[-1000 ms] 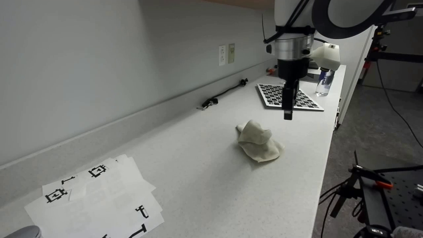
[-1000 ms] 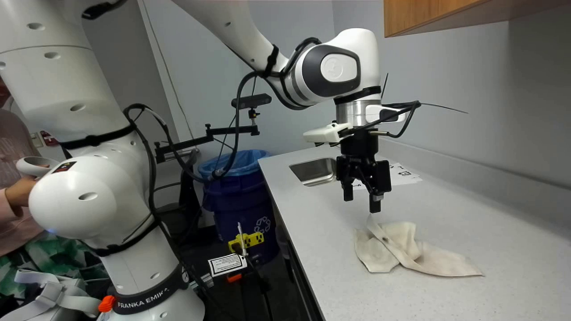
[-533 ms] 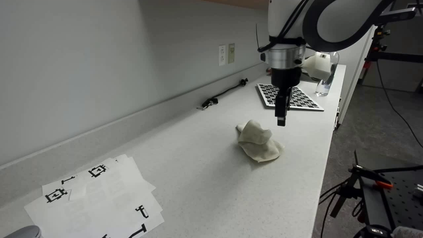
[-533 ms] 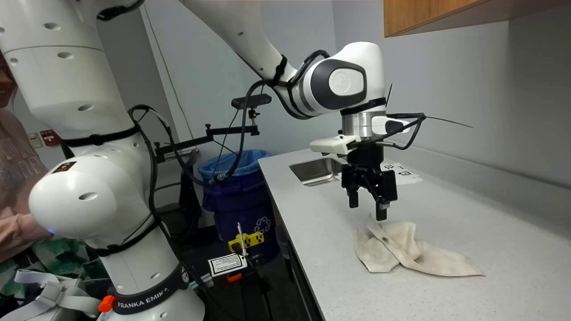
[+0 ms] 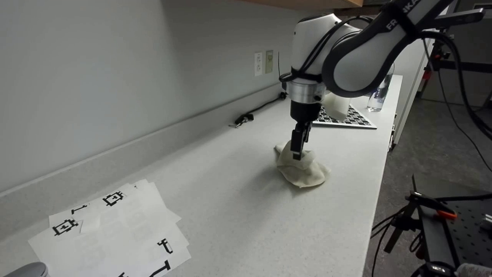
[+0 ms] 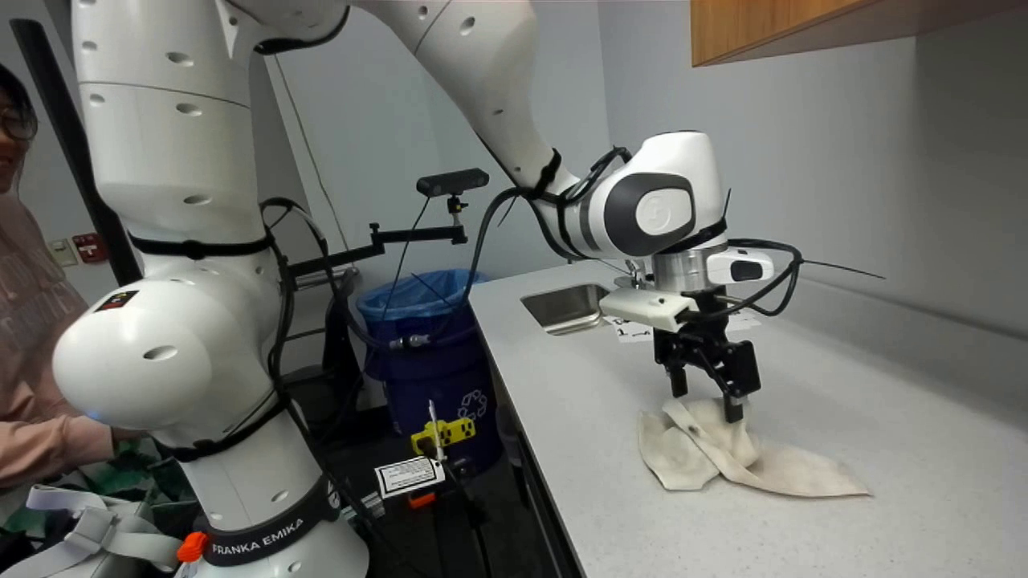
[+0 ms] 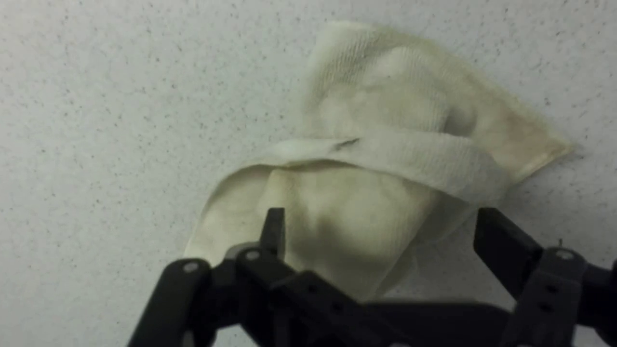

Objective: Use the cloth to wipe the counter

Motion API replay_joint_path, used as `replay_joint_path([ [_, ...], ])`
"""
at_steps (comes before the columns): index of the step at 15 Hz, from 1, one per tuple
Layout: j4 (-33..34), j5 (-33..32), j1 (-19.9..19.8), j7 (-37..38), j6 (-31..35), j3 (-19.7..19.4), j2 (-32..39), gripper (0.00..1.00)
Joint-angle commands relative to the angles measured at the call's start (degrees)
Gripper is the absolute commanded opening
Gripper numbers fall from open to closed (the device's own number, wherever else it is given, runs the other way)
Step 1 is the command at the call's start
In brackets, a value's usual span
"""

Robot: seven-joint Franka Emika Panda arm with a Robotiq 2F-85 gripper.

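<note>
A cream cloth lies crumpled on the white speckled counter (image 5: 230,207). The cloth shows in both exterior views (image 5: 305,177) (image 6: 687,461) and in the wrist view (image 7: 395,106), with a folded strip across its middle. My gripper (image 6: 707,403) is open and empty, pointing down just above the cloth's raised part. In an exterior view the gripper (image 5: 298,154) overlaps the cloth's top. In the wrist view the gripper's fingers (image 7: 381,212) are wide apart. The left one is over the cloth and the right one beside its edge. I cannot tell whether a fingertip touches the cloth.
Printed papers (image 5: 115,231) lie on the counter. A checkered board (image 5: 355,118), a bottle (image 5: 378,94) and a small cable (image 5: 246,118) are farther along. A sink (image 6: 566,309) is set in the counter. A wall runs behind, with a wooden cabinet (image 6: 795,32) overhead.
My gripper has moved down and across toward the wall side, from beside the cloth to just above it. It stays open. The cloth has hardly moved.
</note>
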Motion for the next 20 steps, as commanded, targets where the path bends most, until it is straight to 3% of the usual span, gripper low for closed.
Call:
replay_joint_path([
  [1, 5.4, -1.5, 1.0, 0.4, 2.6, -1.8, 6.3, 1.00],
  [10, 4.4, -0.3, 0.9, 0.4, 2.6, -3.7, 10.6, 1.00],
  [11, 4.4, -0.8, 1.3, 1.0, 3.0, -4.2, 10.6, 0.75],
  [13, 4.7, -0.9, 1.8, 1.4, 3.0, -4.3, 10.7, 0.71],
  [20, 6.0, -1.7, 6.5, 3.6, 2.3, -2.7, 10.1, 0.18],
])
